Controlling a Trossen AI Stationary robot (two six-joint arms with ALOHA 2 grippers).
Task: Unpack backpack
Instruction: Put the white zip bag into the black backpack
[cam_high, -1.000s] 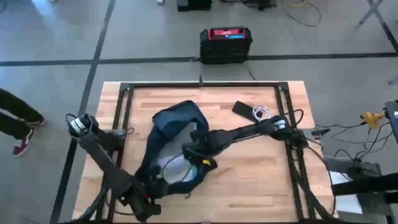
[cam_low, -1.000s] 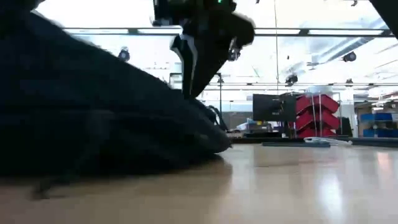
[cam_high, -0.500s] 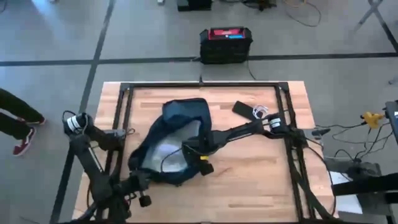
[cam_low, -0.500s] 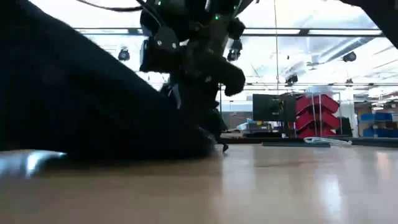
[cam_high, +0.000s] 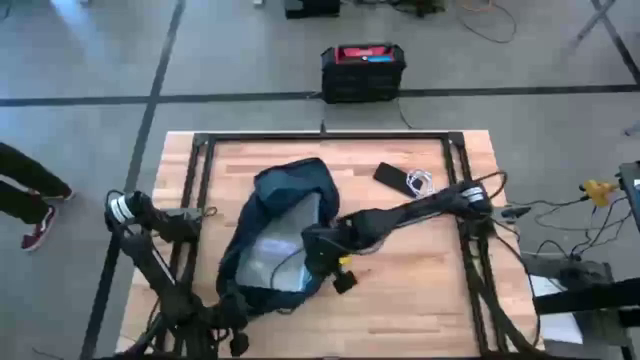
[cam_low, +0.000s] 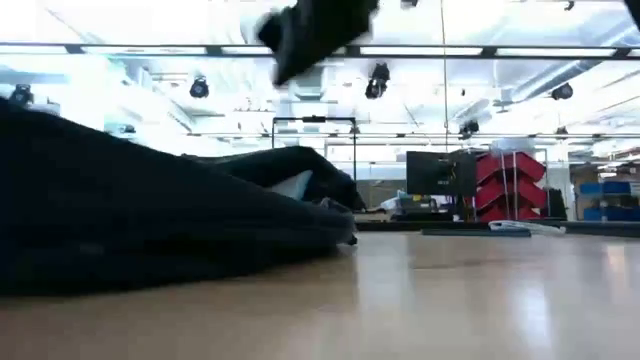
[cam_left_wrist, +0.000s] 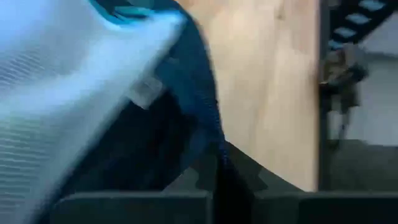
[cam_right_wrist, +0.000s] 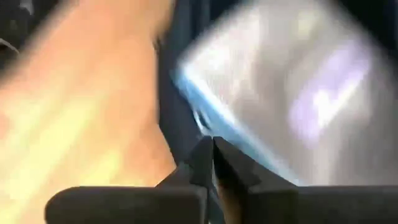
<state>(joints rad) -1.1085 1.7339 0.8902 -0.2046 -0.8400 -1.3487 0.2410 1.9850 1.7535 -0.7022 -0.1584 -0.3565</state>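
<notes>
One soft bag, two arms. Wooden table: pale plank top inside a black frame. Backpack: dark navy fabric, rounded at one end, lying flat on the table's left-centre part, its mouth spread so that the pale lining faces up. Its long axis runs obliquely, from the domed end toward the table's far edge down to the open end at the near left edge. In the low view the backpack is a low dark mound on the left of the tabletop.

Left gripper: at the bag's near left end, fingers pressed together on a fold of the navy rim beside the lining. Right gripper: at the bag's right edge, over the opening; its fingers meet at a point against the dark rim, but whether fabric is caught between them cannot be told.

Black flat device and a coil of white cable: on the table beyond the right arm, well apart from the bag.

Black box with a red top: on the floor beyond the table.
</notes>
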